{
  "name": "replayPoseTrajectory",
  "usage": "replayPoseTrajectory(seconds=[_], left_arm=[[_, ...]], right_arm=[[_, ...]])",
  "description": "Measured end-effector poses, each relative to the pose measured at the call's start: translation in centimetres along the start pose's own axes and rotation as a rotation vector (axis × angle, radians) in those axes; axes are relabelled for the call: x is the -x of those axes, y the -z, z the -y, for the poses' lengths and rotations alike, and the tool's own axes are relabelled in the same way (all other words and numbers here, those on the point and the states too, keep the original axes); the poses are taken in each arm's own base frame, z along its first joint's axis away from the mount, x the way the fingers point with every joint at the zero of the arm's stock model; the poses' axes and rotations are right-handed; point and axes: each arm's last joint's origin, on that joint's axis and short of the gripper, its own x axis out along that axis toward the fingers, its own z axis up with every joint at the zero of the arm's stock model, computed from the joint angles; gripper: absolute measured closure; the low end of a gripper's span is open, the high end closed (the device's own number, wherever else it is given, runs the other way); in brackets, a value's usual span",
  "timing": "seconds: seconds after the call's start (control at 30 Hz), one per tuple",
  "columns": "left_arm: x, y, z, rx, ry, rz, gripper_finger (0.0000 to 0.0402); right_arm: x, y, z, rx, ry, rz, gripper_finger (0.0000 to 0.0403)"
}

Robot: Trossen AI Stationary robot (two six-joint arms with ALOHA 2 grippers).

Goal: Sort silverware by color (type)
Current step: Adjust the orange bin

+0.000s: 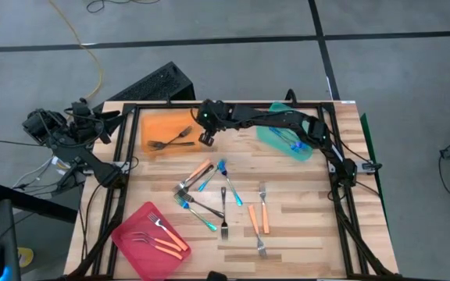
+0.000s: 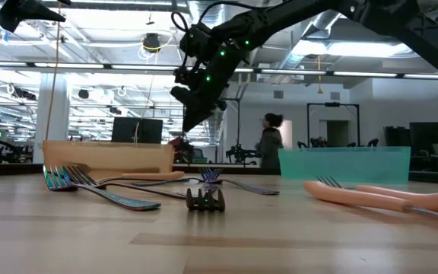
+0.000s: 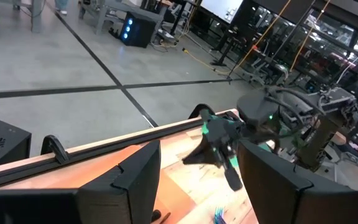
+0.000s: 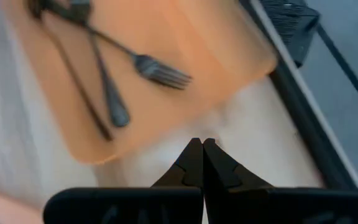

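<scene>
silverware (image 1: 217, 195) scattered mid-table | right hand (image 4: 202, 163) clenched, empty, beside orange tray (image 4: 185, 43) | left hand (image 3: 197, 180) released, off-table

Beside the right gripper (image 4: 202, 163), the orange tray (image 4: 185, 37) runs past the wrist picture's edge, cutting off the dark forks (image 4: 98, 68) at their far ends. Farther from that gripper, the forks in the teal tray (image 1: 276, 139) are too small to count. The left gripper (image 3: 194, 186) is partly cropped, with only its dark fingers (image 3: 129, 180) in view.
</scene>
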Motion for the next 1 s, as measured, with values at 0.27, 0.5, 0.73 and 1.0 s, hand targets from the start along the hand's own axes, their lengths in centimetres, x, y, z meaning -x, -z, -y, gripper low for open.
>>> replayPoseTrajectory(seconds=[0.27,0.5,0.73,1.0], left_arm=[[0.0,0.0,0.0,0.010,0.000,0.001,0.0205],[0.0,0.0,0.0,0.023,0.001,-0.007,0.0205],[0.0,0.0,0.0,0.025,0.002,-0.010,0.0205],[0.0,0.0,0.0,0.025,0.002,-0.010,0.0205]], right_arm=[[-2.5,0.7,1.1,-0.243,-0.040,-0.005,0.0387],[-2.9,0.5,0.6,-0.281,-0.071,0.028,0.0387],[-3.2,0.3,1.6,-0.400,-0.056,0.065,0.0387],[-4.2,0.6,1.1,-0.493,-0.083,0.058,0.0387]])
